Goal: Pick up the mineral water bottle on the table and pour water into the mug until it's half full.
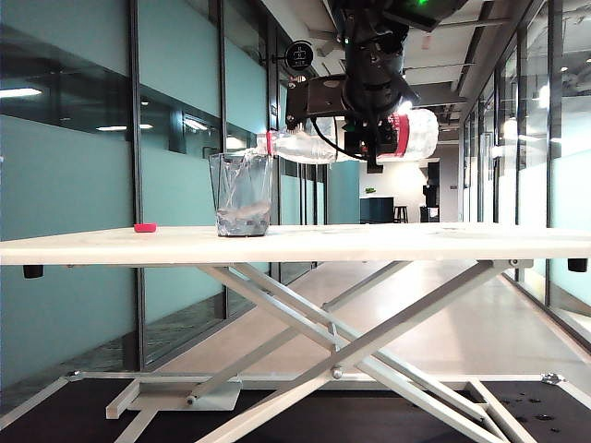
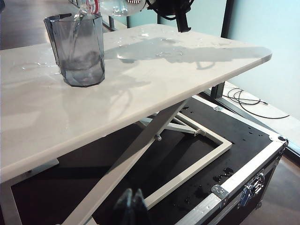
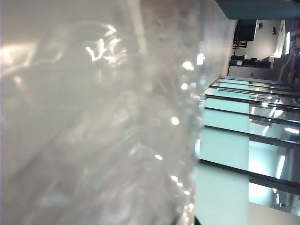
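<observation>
- The mineral water bottle [image 1: 355,140] is in the air above the worktop [image 1: 369,242], lying almost level, with its red-banded neck over the rim of the mug [image 1: 242,194].
- I see a thin stream of water going from the bottle mouth down into the mug; the water level in the mug is low, near its bottom.
- The mug stands upright on the left part of the worktop, and in the left wrist view I see the same mug [image 2: 77,49] with the bottle mouth [image 2: 89,5] just above it.
- The right gripper [image 1: 374,138] grasps the bottle around its body, fingers closed on it; the right wrist view is filled by the clear ribbed plastic [image 3: 98,117].
- The left gripper [image 2: 131,206] is beside the worktop, higher than its top, well apart from the mug; its fingers look pressed together and hold nothing.
- A small red cap [image 1: 145,227] lies on the worktop, left of the mug.
- Some water drops shine on the worktop [image 2: 159,51] under the bottle.
</observation>
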Robot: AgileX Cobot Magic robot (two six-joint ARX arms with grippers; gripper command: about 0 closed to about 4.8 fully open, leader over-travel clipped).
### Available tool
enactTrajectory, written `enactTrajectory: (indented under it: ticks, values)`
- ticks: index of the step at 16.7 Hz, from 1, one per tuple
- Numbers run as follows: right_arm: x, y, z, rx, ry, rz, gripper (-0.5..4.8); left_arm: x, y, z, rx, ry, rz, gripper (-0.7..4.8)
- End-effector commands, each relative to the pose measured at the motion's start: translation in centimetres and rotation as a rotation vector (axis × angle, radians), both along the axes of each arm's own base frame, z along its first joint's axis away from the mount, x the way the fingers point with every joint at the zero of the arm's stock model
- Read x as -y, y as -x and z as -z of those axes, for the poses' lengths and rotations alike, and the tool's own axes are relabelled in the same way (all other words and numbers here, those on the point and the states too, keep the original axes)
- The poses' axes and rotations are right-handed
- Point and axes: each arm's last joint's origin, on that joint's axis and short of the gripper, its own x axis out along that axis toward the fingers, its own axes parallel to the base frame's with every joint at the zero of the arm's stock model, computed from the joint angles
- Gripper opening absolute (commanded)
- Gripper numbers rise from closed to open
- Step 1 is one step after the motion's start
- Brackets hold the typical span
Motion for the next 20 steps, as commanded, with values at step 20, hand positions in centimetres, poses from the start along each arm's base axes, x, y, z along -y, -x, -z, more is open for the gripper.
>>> enactTrajectory:
  ticks: [20]
  values:
    - [-0.12,0.16,-1.5,0.092,-0.266,0.052,1.98,0.02,0.01,-0.11,0.022,-0.016,0.006,-0.05]
